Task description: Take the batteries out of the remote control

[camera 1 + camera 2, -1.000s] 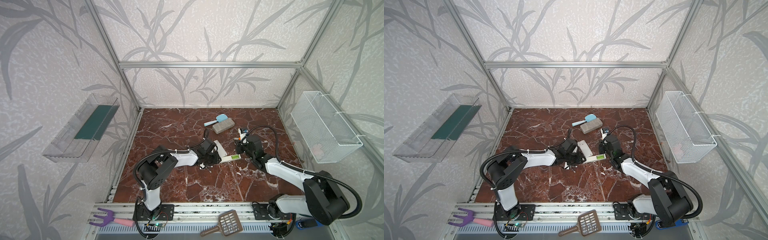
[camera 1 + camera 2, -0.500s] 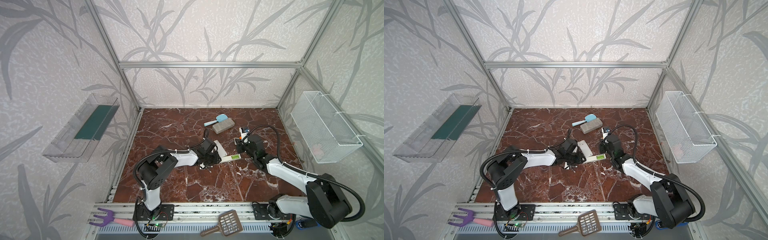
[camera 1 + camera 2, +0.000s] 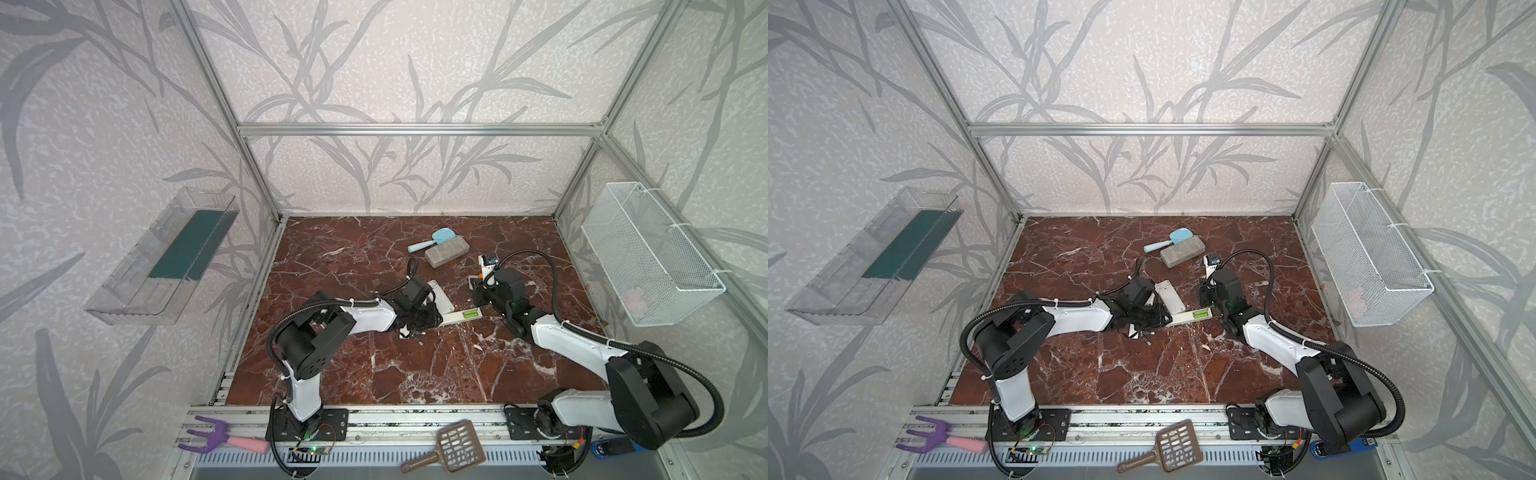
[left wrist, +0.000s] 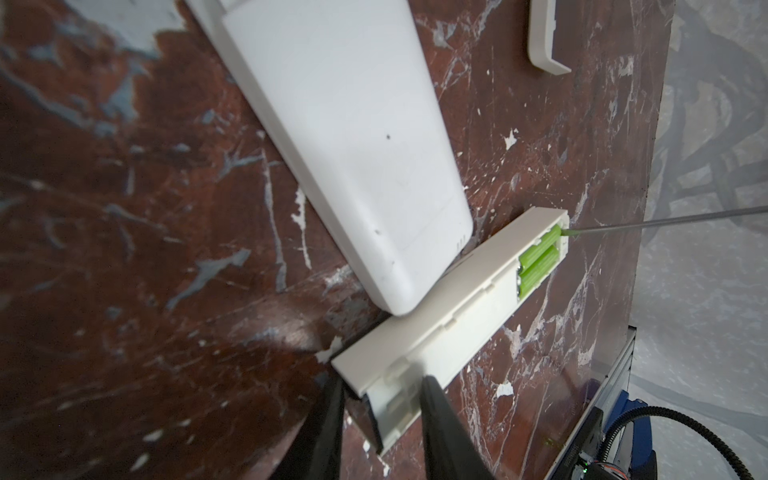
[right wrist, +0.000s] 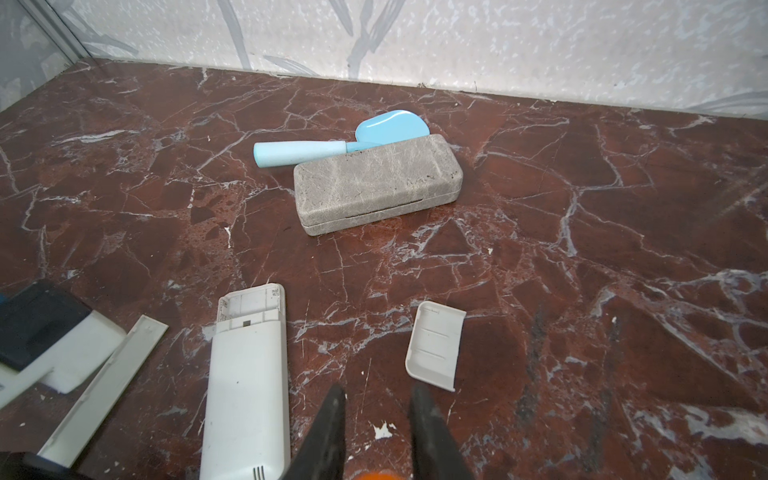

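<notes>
Nearest the front edge of the marble surface (image 3: 374,374), small dark cylinders (image 3: 1145,336), seemingly batteries already taken out, lie loose beside the left end effector (image 4: 382,380). It is clamped across one end of a slim white remote (image 4: 436,332). At the remote's other end, two lime green batteries (image 4: 540,266) sit side by side in the open bay, with the tip of a screwdriver (image 4: 665,218) poking at the bay's end. The right end effector (image 5: 376,390) is closed on that tool's orange handle. Just beyond lies a wider remote (image 5: 245,374), its bay empty, with a loose cover (image 5: 436,345) beside it. Toward the far edge rest a grey case (image 5: 374,183) and a blue scoop (image 5: 332,141). The job looks part done: the green pair has yet to be pried out.
</notes>
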Robot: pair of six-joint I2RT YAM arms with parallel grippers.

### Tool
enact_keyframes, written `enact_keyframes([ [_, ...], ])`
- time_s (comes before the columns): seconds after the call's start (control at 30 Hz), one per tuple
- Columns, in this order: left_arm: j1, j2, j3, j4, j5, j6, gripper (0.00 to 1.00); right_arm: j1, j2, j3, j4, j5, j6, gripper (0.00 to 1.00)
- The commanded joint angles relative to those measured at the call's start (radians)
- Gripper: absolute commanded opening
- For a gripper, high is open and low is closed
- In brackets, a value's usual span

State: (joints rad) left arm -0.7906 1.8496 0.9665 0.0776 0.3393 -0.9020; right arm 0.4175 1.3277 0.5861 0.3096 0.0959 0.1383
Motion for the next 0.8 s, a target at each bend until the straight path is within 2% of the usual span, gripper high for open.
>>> enact_keyframes([
  [0.0, 0.002, 0.033, -0.021, -0.052, -0.013, -0.011, 0.32, -0.005, 0.015, 0.005, -0.029, -0.007, 0.022, 0.0],
  [0.1, 0.002, 0.039, -0.032, -0.034, -0.012, -0.026, 0.32, -0.005, 0.012, -0.013, -0.02, -0.014, 0.041, 0.0],
  [0.27, -0.008, 0.045, -0.04, -0.006, -0.015, -0.059, 0.23, 0.004, 0.01, -0.032, -0.024, -0.016, 0.059, 0.0],
  [0.53, -0.029, 0.074, -0.041, 0.016, -0.017, -0.117, 0.19, 0.048, 0.037, -0.051, -0.02, 0.067, 0.078, 0.0],
  [0.77, -0.039, 0.075, -0.059, 0.022, -0.027, -0.152, 0.16, 0.048, 0.013, -0.096, 0.063, 0.125, 0.208, 0.0],
])
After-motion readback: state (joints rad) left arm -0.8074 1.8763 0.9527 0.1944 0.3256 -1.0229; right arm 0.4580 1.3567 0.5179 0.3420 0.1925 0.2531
